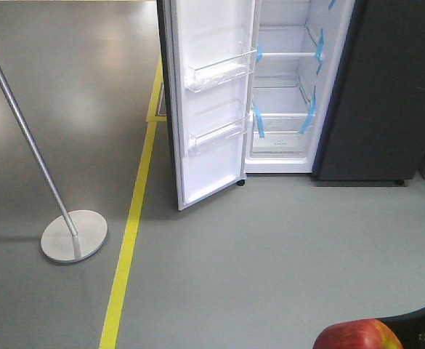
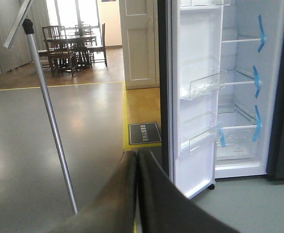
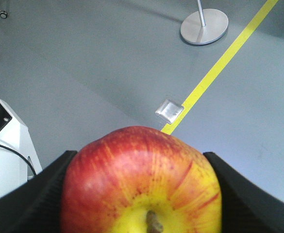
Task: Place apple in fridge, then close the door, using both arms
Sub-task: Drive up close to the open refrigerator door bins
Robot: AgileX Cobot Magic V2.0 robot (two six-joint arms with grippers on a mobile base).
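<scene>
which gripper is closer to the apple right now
Right. The right gripper has its jaws closed on both sides of the apple. The left gripper is shut on nothing, pointing toward the open fridge, with no apple in its view.

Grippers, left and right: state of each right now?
Left gripper: closed, holding nothing.
Right gripper: closed on the red apple with a yellow stem patch.

a round-based metal stand [image 1: 73,235] sits near a yellow floor line [image 1: 128,240].
</scene>
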